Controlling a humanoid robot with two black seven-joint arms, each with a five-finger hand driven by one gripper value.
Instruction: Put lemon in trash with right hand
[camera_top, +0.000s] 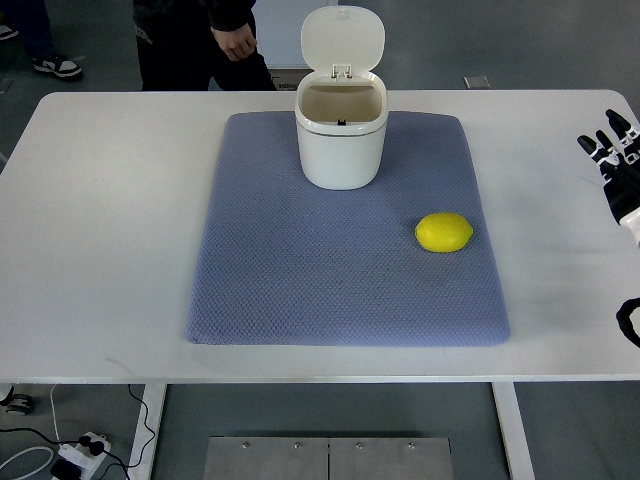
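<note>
Our right hand (617, 160) sits at the far right edge of the table (100, 250), fingers spread and pointing away, nothing in its grasp. The left arm is out of view. We judge the reach has not begun.

Lemon (444, 232) lies on its side on the right part of the blue mat (300, 290), well apart from the hand and to its left. That side suits a right-hand pick.

Bin (340, 135) stands upright at the mat's far edge, left of and beyond the lemon. Its lid (343, 38) is flipped up, so the mouth is open for a drop from above.

A person (205, 40) stands beyond the far edge, behind the bin, clear of the mat.
</note>
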